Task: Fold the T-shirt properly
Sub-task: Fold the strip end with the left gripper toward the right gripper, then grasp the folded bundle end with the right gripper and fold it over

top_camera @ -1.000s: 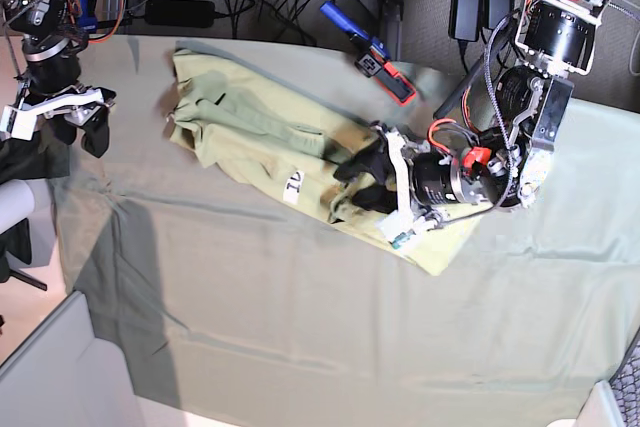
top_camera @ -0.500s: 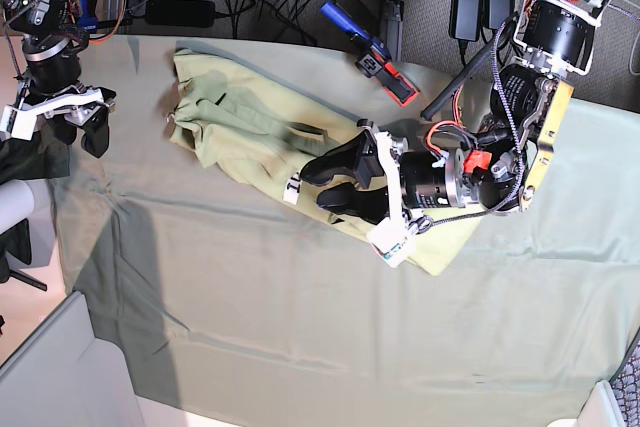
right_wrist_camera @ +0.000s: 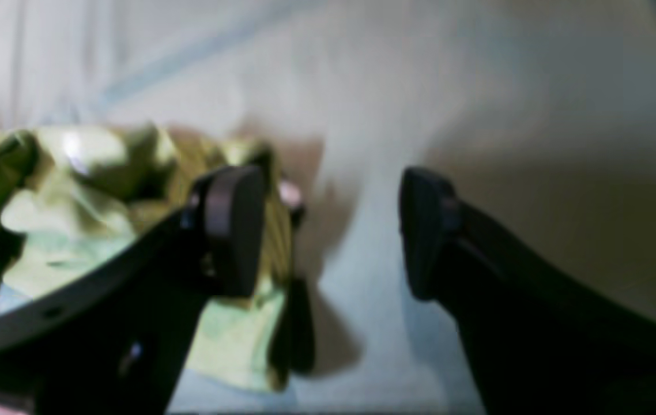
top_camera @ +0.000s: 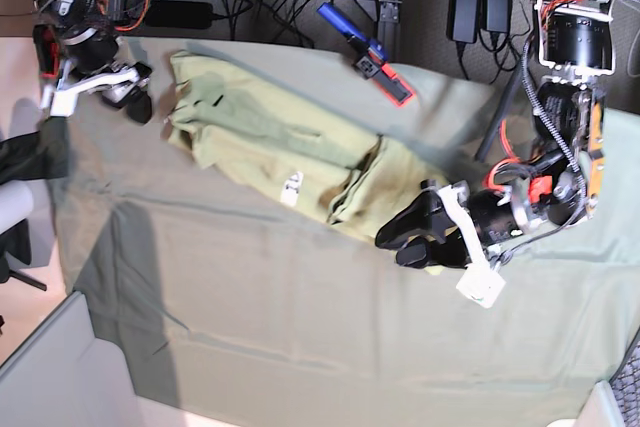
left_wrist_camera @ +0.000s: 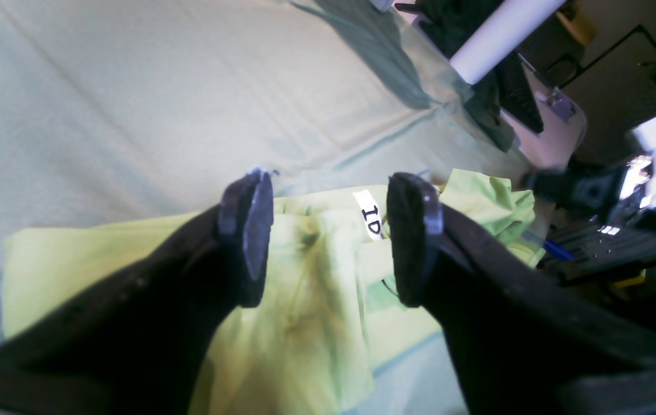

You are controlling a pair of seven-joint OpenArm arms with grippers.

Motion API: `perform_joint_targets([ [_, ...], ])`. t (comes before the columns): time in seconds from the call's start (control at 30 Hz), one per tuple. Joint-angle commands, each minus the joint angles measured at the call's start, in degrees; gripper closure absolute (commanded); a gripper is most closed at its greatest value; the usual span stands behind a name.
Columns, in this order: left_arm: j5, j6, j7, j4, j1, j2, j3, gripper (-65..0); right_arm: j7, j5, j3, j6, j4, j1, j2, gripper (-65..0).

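Both claws gape empty: left gripper (top_camera: 400, 237) poised over the T-shirt (top_camera: 270, 137) hem mid-table, right gripper (top_camera: 130, 102) apparently lining up its far-corner end.

Bare table cloth (top_camera: 300, 337) free in front of T-shirt (top_camera: 270, 137), tools (top_camera: 375, 57) crowding far edge

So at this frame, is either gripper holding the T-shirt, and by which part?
Nothing is held. The left gripper is open above the T-shirt; the right gripper is open beside its crumpled edge.
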Motion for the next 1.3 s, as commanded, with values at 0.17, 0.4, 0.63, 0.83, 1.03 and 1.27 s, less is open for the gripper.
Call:
perform_joint_targets([
  [0.17, -1.3, -0.7, -0.9, 1.1, -0.8, -3.7, -0.1, -34.4, 1.6, 1.0, -4.5, 1.3, 0.0, 0.4, -2.9, -36.9],
  [0.4, -1.3, -0.7, -0.9, 1.1, -0.8, -5.0, -0.1, -34.4, 3.2, -0.5, -8.5, 1.3, 0.0, 0.4, -4.9, -36.9],
  [0.63, -1.3, -0.7, -0.9, 1.1, -0.8, -5.0, -0.1, -34.4, 6.6, -0.5, -8.5, 1.3, 0.0, 0.5, -5.4, -16.3],
  [0.83, -1.4, -0.7, -0.9, 1.1, -1.0, -5.0, -1.6, -34.4, 10.4, -5.2, -8.2, 1.3, 0.0, 0.9, -4.6, 0.0],
  [1.03, -2.1, -0.7, -0.7, 1.1, -1.0, -6.5, -6.7, -34.4, 10.5, -9.2, -4.4, 1.3, 0.0, 1.6, 0.6, 0.0],
  [1.27, -4.0, -0.7, -0.5, 1.1, -1.0, -11.9, -8.4, -34.4, 7.6, -2.5, 5.4, 1.3, 0.0, 1.6, 8.6, 0.0],
])
